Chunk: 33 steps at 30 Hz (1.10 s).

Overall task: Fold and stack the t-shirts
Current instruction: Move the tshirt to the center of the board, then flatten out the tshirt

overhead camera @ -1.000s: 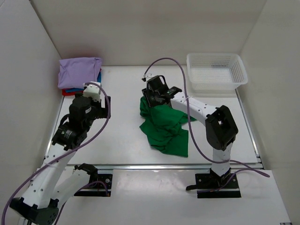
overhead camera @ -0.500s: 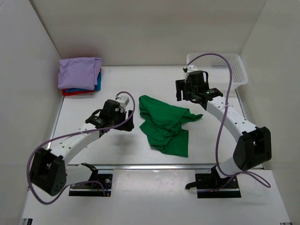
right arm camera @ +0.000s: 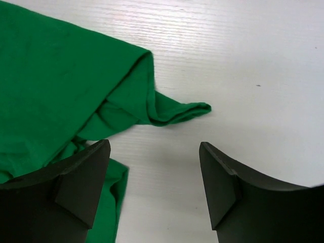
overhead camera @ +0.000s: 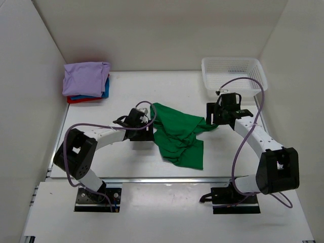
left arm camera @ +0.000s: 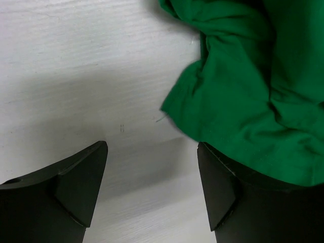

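Note:
The bright green t-shirt (overhead camera: 178, 132) lies crumpled on the white table between the two arms. My left gripper (overhead camera: 144, 121) is open and empty, low at the shirt's left edge; in the left wrist view the green cloth (left arm camera: 253, 91) lies at and over my right finger. My right gripper (overhead camera: 216, 117) is open and empty, above the shirt's right tip; the right wrist view shows that pointed green fold (right arm camera: 177, 112) just ahead of the jaws. The folded lavender shirt (overhead camera: 85, 78) tops a stack with a blue one (overhead camera: 105, 87) and a red one (overhead camera: 80, 99) at the back left.
A white mesh basket (overhead camera: 233, 77) stands at the back right, just behind the right arm. White walls close the table on the left, back and right. The metal rail of the table's front edge (overhead camera: 162, 179) runs near the arm bases.
Only the left arm has come down to the green shirt: the left gripper moved right to its left edge, the right gripper moved right and forward to its right tip. The shirt barely moved.

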Each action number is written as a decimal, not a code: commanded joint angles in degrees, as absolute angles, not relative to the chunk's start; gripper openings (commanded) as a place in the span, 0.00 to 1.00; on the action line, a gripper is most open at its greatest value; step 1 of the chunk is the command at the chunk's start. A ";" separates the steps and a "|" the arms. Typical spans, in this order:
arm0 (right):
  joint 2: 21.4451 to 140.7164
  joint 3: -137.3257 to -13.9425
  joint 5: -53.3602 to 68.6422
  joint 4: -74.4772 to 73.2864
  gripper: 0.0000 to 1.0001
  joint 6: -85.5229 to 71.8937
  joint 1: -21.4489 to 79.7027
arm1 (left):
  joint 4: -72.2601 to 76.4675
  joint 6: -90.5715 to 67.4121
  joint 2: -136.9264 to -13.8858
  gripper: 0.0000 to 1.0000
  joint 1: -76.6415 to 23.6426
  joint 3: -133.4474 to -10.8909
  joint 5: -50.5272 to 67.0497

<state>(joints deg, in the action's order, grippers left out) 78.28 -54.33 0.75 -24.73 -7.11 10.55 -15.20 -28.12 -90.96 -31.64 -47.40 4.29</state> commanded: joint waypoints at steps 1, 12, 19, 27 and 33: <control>75.41 -52.56 2.81 -22.77 0.69 -7.38 8.79 | -14.67 -29.80 -92.80 0.82 -34.53 -51.23 0.09; 75.23 -46.59 1.41 -20.57 0.70 -9.31 6.59 | -18.17 -32.61 -103.09 0.76 -38.05 -58.69 -5.96; 81.47 -45.61 1.06 -15.56 0.89 -11.16 5.54 | -23.72 -31.55 -103.71 0.00 -38.42 -60.47 -9.15; 94.74 -52.11 1.24 -10.99 0.81 -10.03 6.76 | -24.52 -29.36 -96.95 0.00 -34.63 -56.08 -9.76; 96.77 -54.57 8.68 -9.31 0.57 -9.23 4.49 | -25.58 -27.42 -94.05 0.00 -33.66 -54.76 -10.47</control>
